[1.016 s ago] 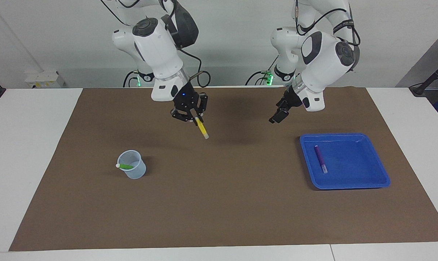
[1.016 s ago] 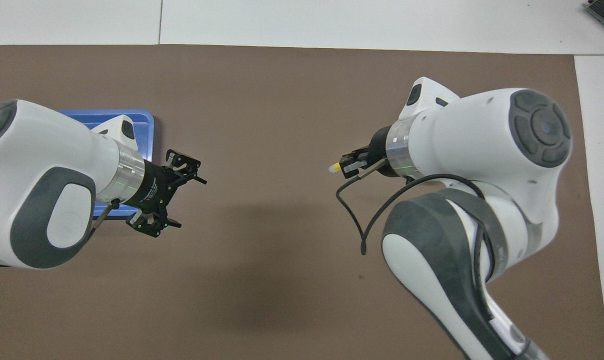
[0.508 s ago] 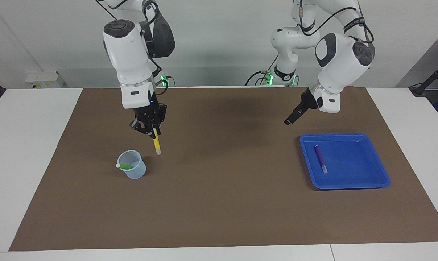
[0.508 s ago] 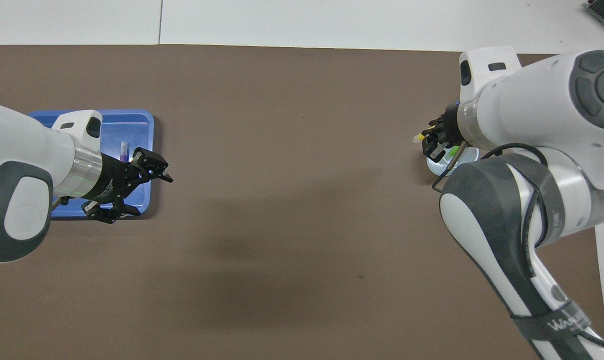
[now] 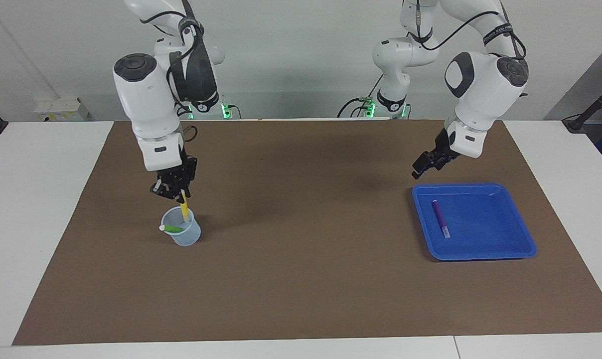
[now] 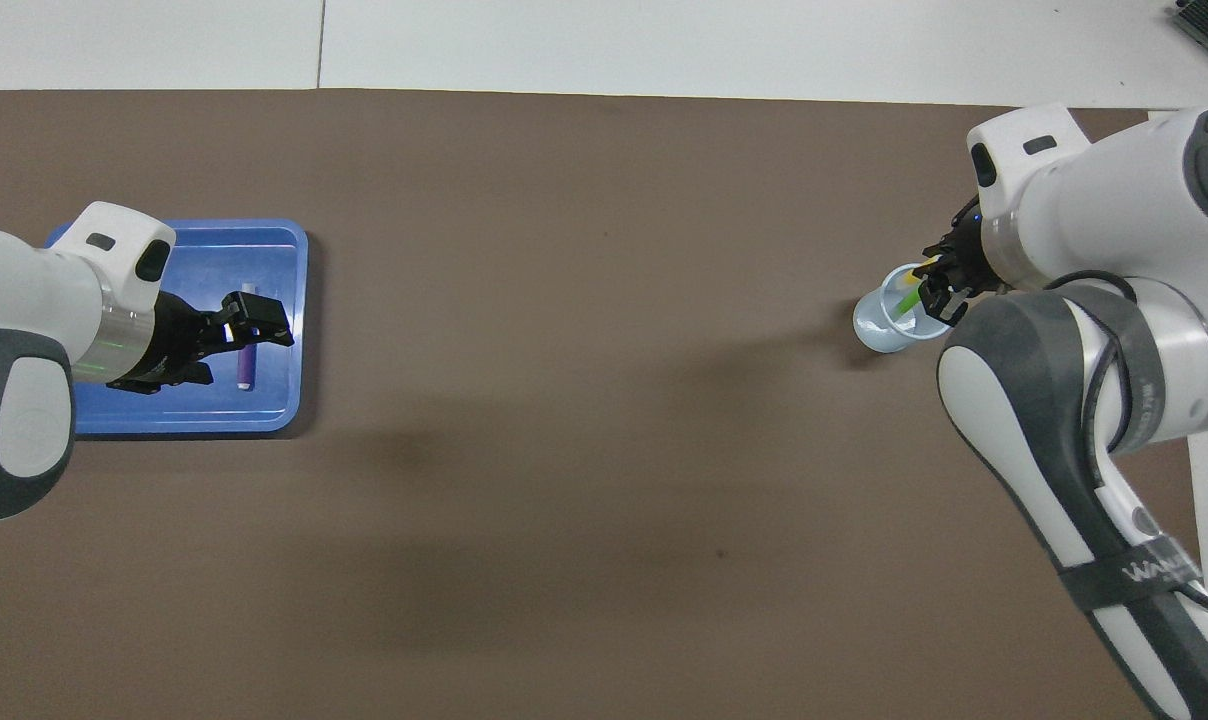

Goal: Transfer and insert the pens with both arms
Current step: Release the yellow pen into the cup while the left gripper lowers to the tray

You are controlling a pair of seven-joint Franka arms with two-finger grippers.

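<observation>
The right gripper (image 5: pixel 174 191) pinched the slim, light, rigid yellow marker pen (image 5: pixel 184 210) near its top — tip inside the pale translucent plastic cup (image 5: pixel 181 233) beside the green pen (image 5: pixel 171 229). The left gripper (image 5: pixel 425 166), seemingly open, hovered over the blue plastic tray (image 5: pixel 510 234) holding the purple pen (image 5: pixel 440 218).

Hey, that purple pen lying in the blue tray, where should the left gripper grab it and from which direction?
Probably across the middle of the barrel, coming straight down. The purple pen lies flat and alone on the floor of the blue tray, pale cap end farther from the robots, with bare floor either side for the fingers. The left gripper hangs above the tray. The right gripper is holding the yellow pen at the cup.
</observation>
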